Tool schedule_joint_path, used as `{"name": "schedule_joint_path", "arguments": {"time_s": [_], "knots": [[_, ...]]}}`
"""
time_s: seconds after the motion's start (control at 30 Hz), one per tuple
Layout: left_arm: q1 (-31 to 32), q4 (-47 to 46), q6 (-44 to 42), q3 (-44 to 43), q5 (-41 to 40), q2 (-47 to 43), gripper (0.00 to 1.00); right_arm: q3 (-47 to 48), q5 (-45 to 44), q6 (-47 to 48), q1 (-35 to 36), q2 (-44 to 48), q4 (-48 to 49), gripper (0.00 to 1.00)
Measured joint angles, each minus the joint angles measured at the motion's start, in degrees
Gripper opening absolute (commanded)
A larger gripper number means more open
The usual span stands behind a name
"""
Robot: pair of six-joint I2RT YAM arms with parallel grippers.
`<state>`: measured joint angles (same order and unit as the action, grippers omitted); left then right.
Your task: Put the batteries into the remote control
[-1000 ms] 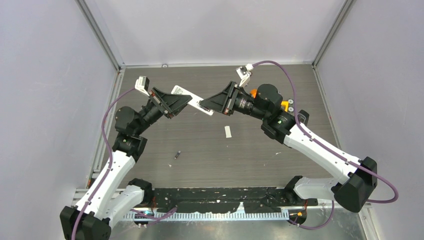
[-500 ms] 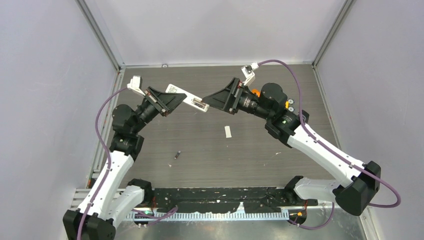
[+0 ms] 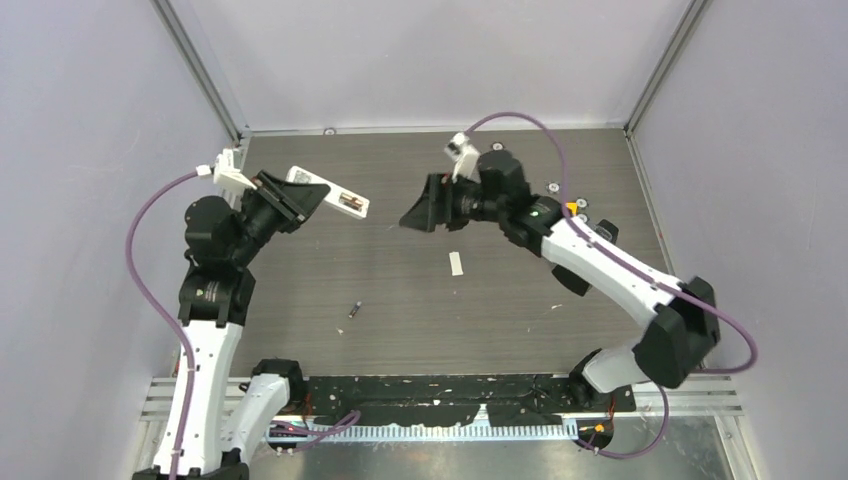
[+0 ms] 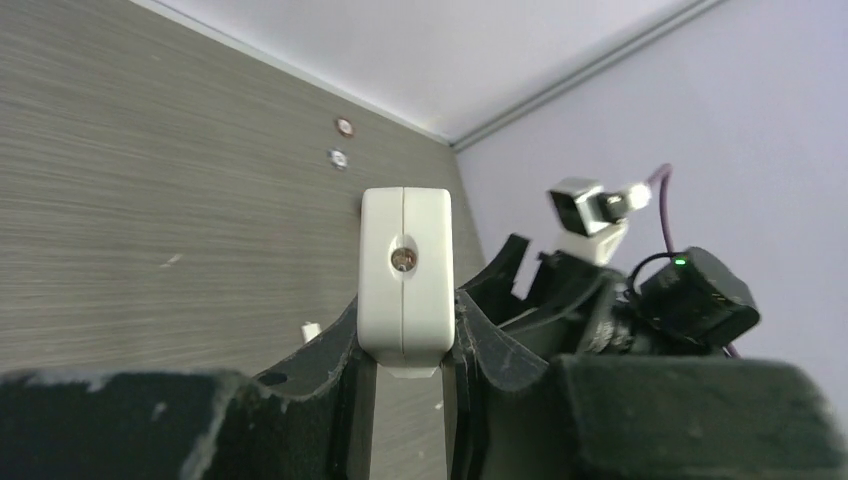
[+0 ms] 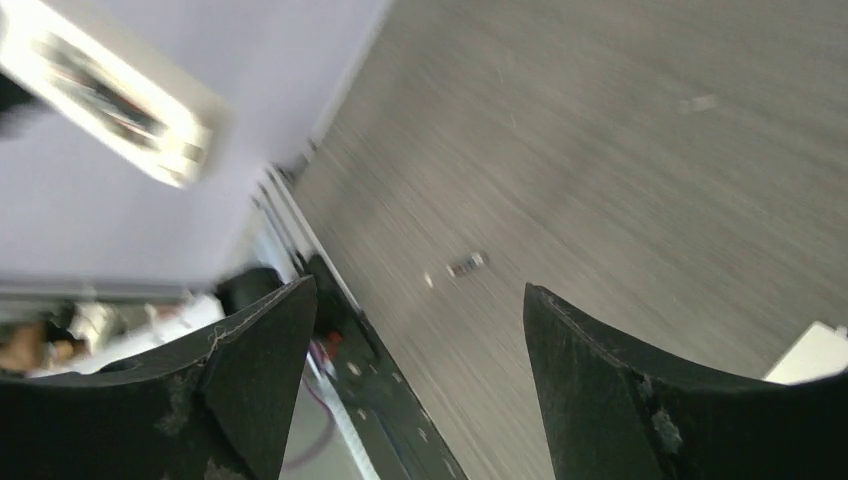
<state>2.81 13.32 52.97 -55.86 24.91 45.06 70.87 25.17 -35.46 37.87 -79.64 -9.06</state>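
My left gripper point(image 3: 301, 197) is shut on the remote control point(image 3: 335, 195), a white bar held above the table with its free end pointing right. A dark open slot shows near that end; what lies in it I cannot tell. In the left wrist view the remote control point(image 4: 404, 265) stands end-on between my fingers. One of the batteries point(image 3: 354, 309) lies loose on the table, and the same battery point(image 5: 465, 265) shows in the right wrist view. My right gripper point(image 3: 414, 215) hangs open and empty, apart from the remote control point(image 5: 110, 95), with nothing inside the gripper point(image 5: 417, 290).
A small white cover piece point(image 3: 456, 263) lies on the table below the right gripper. Small silver discs point(image 4: 338, 157) sit near the back wall. A bit of orange point(image 3: 572, 208) peeks out behind the right arm. Grey walls close in three sides.
The right gripper has opened, let go of the remote's end and moved down. The left arm has carried the remote left and back.
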Motion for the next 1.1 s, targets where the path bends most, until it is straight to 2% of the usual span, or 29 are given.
{"name": "schedule_joint_path", "arguments": {"time_s": [0.13,0.23,0.33,0.47,0.67,0.97,1.1], "knots": [[0.0,8.9,-5.77,-4.15,-5.73,-1.73,0.0,0.42,-2.01,9.57,5.27,-8.17,-5.29,0.78],[0.0,14.4,-9.07,-5.35,-10.56,-2.6,0.0,2.6,-5.57,16.83,12.26,-15.1,-8.41,0.68],[0.0,18.36,-11.3,-5.73,-14.69,-3.21,0.0,4.22,-7.43,25.14,18.53,-20.31,-8.44,0.65],[-0.15,21.35,-12.63,-5.88,-17.94,-3.32,0.0,5.16,-6.36,35.85,23.04,-24.55,-6.69,0.65],[-0.22,24.2,-13.07,-7.3,-19.74,-1.66,0.0,11.72,-3.52,46.88,22.88,-34.01,-4.61,0.66],[-1.07,26.51,-15.74,-8.85,-28.3,-0.13,0.0,9.66,-2.12,55.91,22.77,-35.98,1.64,0.66],[-1.11,26.58,-17.25,-8.96,-31.17,1.29,0.0,10.03,-2.14,58.8,23.1,-38.07,2.6,0.63]]}}
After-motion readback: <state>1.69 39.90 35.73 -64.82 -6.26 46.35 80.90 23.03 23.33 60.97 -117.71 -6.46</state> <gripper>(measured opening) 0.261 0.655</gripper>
